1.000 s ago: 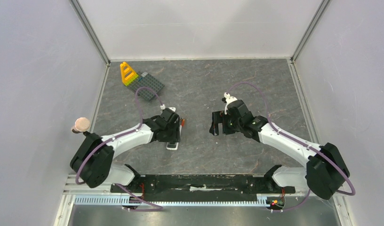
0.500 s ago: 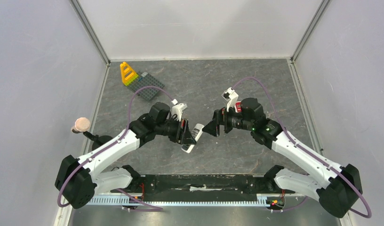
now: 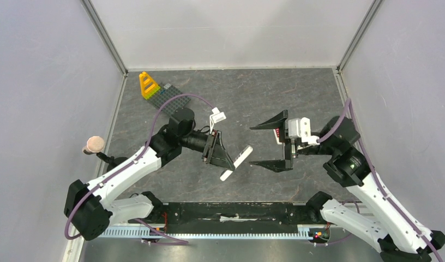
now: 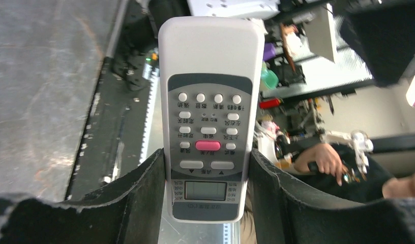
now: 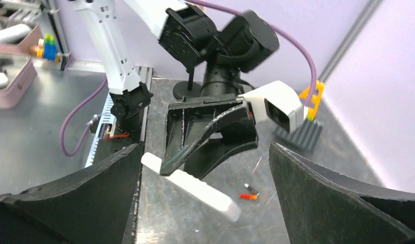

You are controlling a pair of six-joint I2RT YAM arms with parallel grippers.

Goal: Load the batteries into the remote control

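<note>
Top external: left pincer (image 3: 223,155) clamped on remote (image 3: 239,160), held above desk (image 3: 253,98) centre; right pincer (image 3: 252,146) at 3 o'clock, jaws wide apart, near remote's tip. Desk edges well apart from both.

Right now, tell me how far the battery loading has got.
Done: the remote is up off the table, clamped in the left gripper, buttons toward its camera. In hand: the right gripper faces it, jaws wide and empty. Left: batteries lie on the table; none loaded that I can see.
</note>
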